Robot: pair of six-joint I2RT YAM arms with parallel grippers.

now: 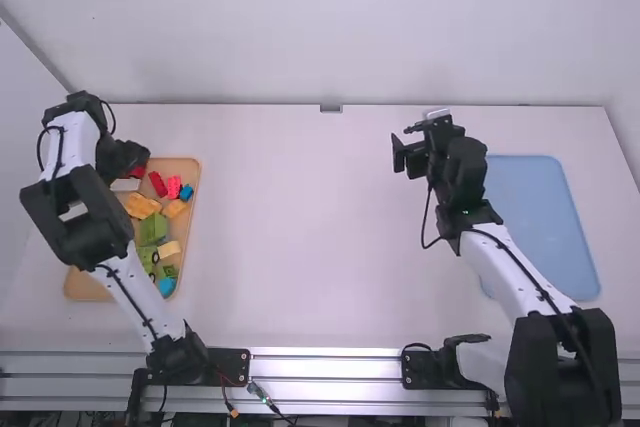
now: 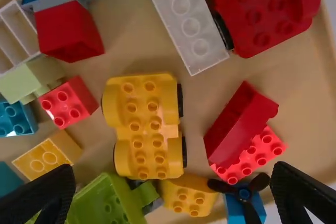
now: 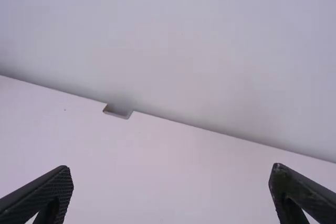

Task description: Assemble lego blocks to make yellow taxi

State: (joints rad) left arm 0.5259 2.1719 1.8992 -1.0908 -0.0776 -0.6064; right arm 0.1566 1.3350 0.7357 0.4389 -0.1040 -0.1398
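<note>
Left claw (image 2: 172, 168): spread wide, nothing gripped, over the tan tray (image 2: 299, 103). Yellow wheeled base (image 2: 144, 129), likely the taxi's chassis, lies in it among loose bricks. Risk: the green piece (image 2: 107, 203) and small yellow brick (image 2: 189, 195) crowd one end; my closing fingers could snag them. An off-centre nudge might roll the base.

Right claw (image 3: 170, 169): wide open, empty, above the table, well apart from the tray. Risk: any handover gripped crooked could misalign studs.
</note>
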